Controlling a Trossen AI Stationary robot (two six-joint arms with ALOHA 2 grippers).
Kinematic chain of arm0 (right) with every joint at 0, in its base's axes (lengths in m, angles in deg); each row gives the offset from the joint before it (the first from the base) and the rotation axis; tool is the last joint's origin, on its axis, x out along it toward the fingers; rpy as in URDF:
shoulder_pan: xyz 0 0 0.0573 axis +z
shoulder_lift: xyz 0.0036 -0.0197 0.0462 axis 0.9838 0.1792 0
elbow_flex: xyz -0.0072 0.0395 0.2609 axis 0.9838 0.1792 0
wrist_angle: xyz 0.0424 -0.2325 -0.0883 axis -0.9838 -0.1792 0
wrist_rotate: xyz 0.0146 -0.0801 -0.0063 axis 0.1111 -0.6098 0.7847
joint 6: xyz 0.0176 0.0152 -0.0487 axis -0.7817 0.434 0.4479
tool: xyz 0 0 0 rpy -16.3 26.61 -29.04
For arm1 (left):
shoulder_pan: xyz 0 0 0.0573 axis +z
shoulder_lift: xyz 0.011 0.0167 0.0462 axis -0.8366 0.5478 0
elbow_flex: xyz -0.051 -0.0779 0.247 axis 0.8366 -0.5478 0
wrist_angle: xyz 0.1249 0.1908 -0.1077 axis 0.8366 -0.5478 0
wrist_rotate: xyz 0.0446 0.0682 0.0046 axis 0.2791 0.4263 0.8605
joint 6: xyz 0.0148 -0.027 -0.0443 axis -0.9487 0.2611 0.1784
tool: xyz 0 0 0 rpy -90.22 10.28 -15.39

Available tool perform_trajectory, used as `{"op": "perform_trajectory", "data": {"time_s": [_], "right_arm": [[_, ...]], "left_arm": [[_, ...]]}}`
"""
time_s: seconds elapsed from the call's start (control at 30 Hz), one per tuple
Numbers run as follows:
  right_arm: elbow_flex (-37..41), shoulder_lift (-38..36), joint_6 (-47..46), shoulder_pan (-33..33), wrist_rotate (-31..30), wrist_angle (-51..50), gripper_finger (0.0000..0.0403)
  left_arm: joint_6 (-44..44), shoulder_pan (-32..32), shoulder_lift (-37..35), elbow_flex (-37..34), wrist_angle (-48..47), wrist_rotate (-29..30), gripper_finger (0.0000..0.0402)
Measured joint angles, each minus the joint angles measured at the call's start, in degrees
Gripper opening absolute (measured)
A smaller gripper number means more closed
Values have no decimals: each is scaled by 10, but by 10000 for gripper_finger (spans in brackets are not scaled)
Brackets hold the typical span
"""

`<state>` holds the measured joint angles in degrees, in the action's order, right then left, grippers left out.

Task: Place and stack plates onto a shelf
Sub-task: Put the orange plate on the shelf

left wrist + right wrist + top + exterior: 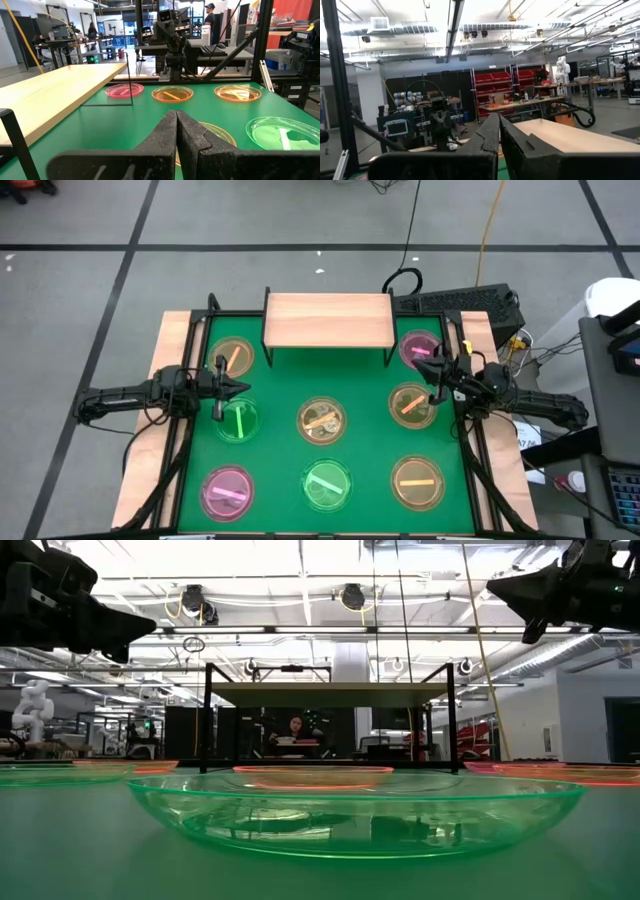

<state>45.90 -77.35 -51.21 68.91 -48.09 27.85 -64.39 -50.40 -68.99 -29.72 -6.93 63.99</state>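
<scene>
Several translucent plates lie flat on the green table (280, 460): pink (228, 490), green (327, 483) and amber (417, 482) in the near row, green (238, 420), amber (322, 420) and amber (411, 403) in the middle, and amber (232, 356) and pink (418, 348) beside the shelf. The light-wood shelf (328, 320) stands on black legs at the far edge, its top bare. My left gripper (243, 388) hovers shut at the left, above the green plate's far rim. My right gripper (430, 370) hovers shut at the right, between the pink and amber plates.
A black frame (190, 380) rims the table's sides. Cables and a computer case are behind the shelf at the right. In the low view a green plate (355, 815) fills the foreground, and a person (296, 730) sits far behind the shelf (328, 692).
</scene>
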Motion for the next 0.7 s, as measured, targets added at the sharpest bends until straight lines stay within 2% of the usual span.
{"op": "perform_trajectory", "data": {"time_s": [0.23,0.5,0.7], "right_arm": [[-26,41,8,0,2,-41,0],[-43,119,10,1,15,-33,0],[-80,184,19,35,28,-16,0]], "left_arm": [[0,0,0,0,0,0,3],[0,0,0,0,0,0,3],[0,0,0,0,0,0,3]]}}
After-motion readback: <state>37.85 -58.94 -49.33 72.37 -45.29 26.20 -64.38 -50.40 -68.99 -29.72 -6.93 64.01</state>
